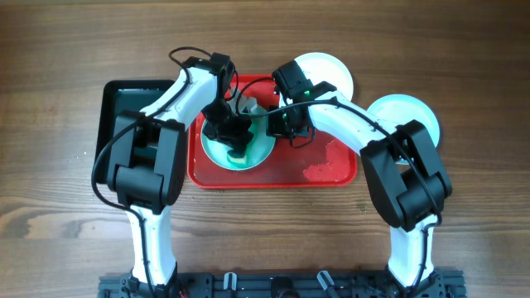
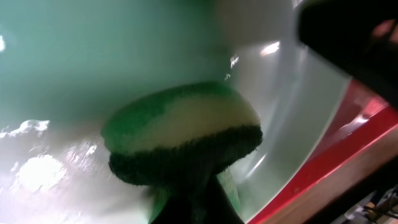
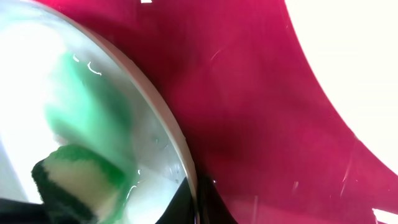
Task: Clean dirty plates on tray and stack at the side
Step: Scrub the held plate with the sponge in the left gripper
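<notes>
Green-smeared plate (image 1: 262, 151) on red tray (image 1: 290, 168)

table (image 1: 66, 232), red tray (image 1: 344, 161), black tray (image 1: 120, 103)

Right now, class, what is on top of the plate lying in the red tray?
A green-stained sponge, pinched by the left fingers, rests on the plate. Whatever lies beneath the sponge is covered.

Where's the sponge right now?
In the overhead view, the sponge sits on the smeared plate at the left end of the red tray, pinched by the left gripper.
</notes>
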Action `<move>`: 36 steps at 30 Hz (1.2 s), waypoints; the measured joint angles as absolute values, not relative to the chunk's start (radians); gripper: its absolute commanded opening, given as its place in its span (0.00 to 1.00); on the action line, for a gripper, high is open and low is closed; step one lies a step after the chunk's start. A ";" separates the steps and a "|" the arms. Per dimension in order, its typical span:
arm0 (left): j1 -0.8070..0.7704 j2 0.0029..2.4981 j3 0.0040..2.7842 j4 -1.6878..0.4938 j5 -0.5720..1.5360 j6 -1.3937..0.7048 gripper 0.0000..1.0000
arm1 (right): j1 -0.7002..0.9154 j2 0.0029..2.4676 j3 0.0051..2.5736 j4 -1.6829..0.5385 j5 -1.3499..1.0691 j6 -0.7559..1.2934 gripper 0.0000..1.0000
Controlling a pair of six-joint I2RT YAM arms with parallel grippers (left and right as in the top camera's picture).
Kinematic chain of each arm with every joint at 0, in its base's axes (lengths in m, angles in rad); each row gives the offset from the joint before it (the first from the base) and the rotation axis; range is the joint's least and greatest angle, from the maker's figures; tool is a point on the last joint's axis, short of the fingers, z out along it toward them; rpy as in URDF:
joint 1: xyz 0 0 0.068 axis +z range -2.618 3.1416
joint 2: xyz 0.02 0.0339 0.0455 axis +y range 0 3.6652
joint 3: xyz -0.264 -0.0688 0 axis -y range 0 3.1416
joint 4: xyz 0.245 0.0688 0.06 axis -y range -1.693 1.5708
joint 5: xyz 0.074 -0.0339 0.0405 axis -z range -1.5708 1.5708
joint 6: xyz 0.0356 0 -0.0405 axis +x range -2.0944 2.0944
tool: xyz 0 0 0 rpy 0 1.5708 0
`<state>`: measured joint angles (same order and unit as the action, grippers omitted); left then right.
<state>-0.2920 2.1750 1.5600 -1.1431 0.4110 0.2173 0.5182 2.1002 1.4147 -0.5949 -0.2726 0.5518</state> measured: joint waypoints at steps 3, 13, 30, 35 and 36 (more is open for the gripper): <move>-0.294 2.175 1.557 -1.083 0.442 0.229 0.04 | 0.515 2.100 1.415 -0.594 -0.273 0.552 0.04; -0.330 2.157 1.564 -0.791 0.146 -0.135 0.04 | 0.504 2.100 1.415 -0.579 -0.258 0.557 0.04; -0.294 2.159 1.575 -1.208 0.066 -0.100 0.04 | 0.522 2.104 1.415 -0.591 -0.299 0.537 0.04; -0.296 2.167 1.562 -1.175 0.326 0.022 0.04 | 0.521 2.104 1.415 -0.591 -0.297 0.533 0.04; -0.296 2.167 1.561 -1.146 0.347 0.027 0.04 | 0.520 2.104 1.415 -0.590 -0.295 0.533 0.04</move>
